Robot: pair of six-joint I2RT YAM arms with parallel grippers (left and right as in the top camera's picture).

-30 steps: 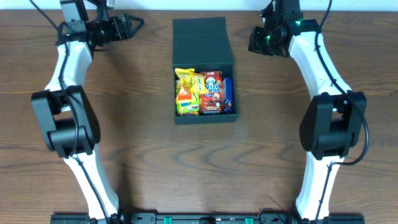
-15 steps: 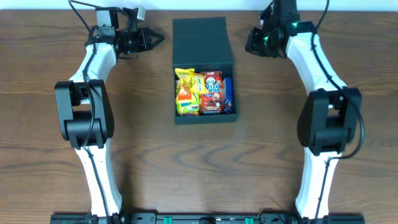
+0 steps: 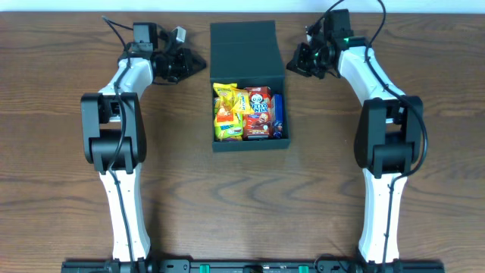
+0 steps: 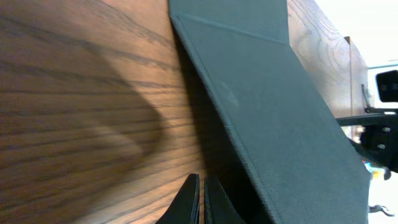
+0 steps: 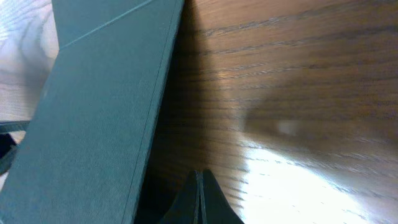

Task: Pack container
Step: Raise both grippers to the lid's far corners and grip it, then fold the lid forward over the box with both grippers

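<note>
The left claw [image 4: 200, 198], jaws pressed together on nothing, sits low over the tabletop [image 3: 174, 189] just beside the left edge of the open lid flap [image 3: 246, 42]. The right claw [image 5: 199, 196], likewise closed and empty, mirrors it at the flap's right edge. This paired stance suggests readiness to nudge or lift the flap from both sides, with the pinched tips serving as narrow wedges rather than as a grip. Whether either tip touches the cardboard cannot be told, since shadow hides the contact line in both wrist views. The container [image 3: 250, 144] lies at the far centre of the tabletop, flap folded back away from the robot. Its tray holds colourful snack packets [image 3: 242, 112] side by side, so filling appears done and closing is not yet begun.
</note>
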